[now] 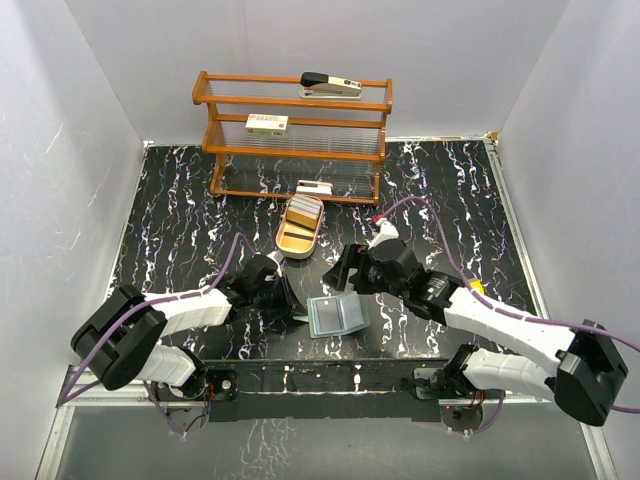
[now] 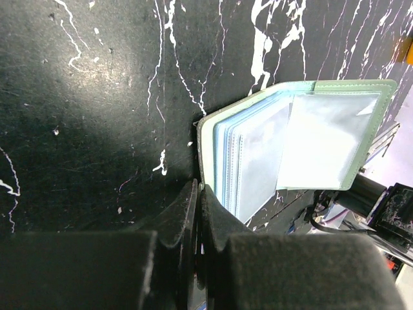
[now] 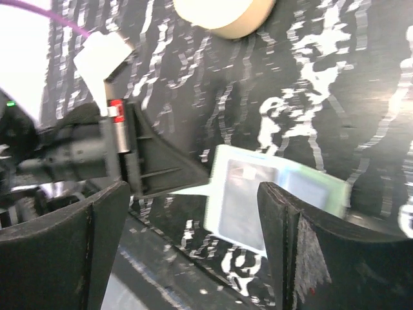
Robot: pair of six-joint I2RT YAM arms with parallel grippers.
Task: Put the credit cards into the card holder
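Now, left gripper [image 2: 198, 190] pinches the open card holder [image 2: 310, 142] at its 9 o'clock edge. Right gripper [image 3: 193, 206] hovers over it, fingers spread wide — tan tray [image 1: 283, 238] well apart at 11 o'clock.

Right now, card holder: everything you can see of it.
The card holder lies open on the black marbled table, near the front edge between the arms. It has a sage-green cover, with clear blue-grey sleeves fanned inside; those in view look empty. The left gripper pinches its cover midway along the left edge.
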